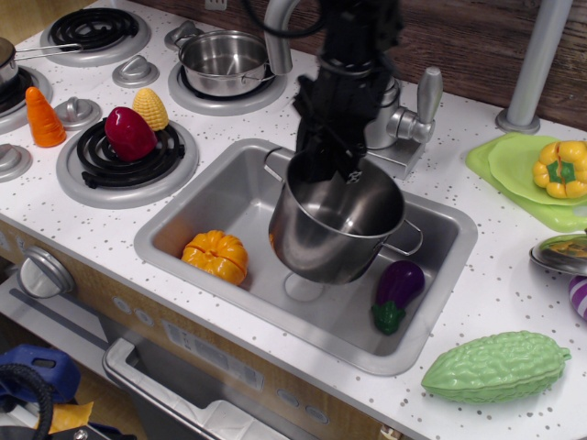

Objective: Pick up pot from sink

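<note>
The fingers (328,167) are closed on the far rim of the one large pot (332,227), which hangs tilted above the sink (433,302). Below the fingers, in the sink, lie one orange pumpkin (215,256) and one purple eggplant (396,290). One smaller pot (223,62) stands on a burner to their left.

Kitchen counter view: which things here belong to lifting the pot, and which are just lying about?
Job: large shiny steel pot, held tilted above the silver-grey sink by the black gripper.

Lying about: orange pumpkin, purple eggplant, small steel pot, green bumpy gourd, yellow pepper.
</note>
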`<state>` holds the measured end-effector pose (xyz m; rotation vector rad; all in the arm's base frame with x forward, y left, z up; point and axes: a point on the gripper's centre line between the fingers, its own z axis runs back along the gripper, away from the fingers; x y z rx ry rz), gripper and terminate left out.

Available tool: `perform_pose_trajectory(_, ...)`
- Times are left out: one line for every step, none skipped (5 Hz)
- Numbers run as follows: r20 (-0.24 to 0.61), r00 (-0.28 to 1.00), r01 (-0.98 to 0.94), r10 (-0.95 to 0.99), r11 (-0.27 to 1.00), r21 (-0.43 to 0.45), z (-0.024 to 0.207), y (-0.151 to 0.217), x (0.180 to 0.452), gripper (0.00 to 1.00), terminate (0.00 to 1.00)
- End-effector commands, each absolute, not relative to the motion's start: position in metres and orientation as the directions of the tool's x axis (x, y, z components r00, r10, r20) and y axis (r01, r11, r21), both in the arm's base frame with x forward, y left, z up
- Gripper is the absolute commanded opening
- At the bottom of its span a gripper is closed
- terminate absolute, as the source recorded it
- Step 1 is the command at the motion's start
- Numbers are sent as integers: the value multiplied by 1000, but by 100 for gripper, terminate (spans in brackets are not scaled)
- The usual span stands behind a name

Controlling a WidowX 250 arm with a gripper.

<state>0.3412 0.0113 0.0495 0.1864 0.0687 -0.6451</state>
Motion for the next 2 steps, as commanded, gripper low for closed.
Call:
perform_pose_trajectory(-34,753,633,-657,709,310,84,17,361,0,0)
perform_pose_trajectory(-26,742,642,-670,699,314,85,20,361,0,100)
